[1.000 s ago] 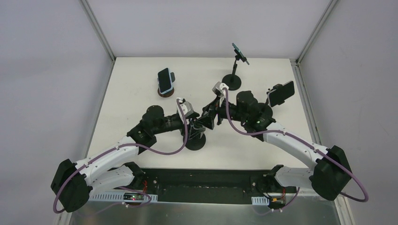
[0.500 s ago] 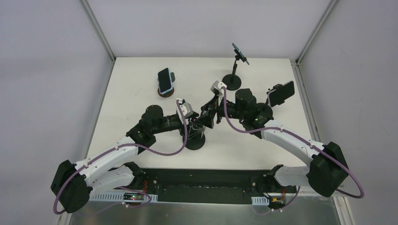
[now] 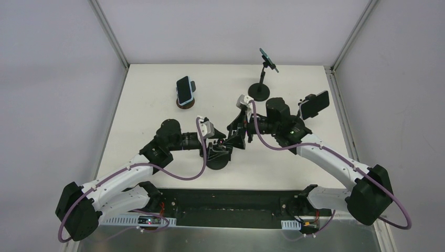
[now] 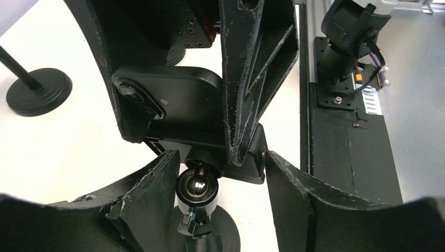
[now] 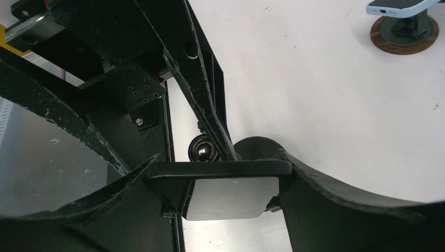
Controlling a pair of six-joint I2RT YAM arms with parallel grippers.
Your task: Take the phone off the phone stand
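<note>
Phone (image 5: 225, 197) is sitting clasped in the right gripper (image 5: 220, 176), now nearer; left gripper (image 4: 219, 160) is narrowing around the phone stand (image 3: 217, 160), grip unclear.

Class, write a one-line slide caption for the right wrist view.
The right gripper, jaws clamped across the black phone, with the stand's ball joint just behind it.

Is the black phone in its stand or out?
In. The phone sits in the clamp, above the stand's ball joint.
</note>
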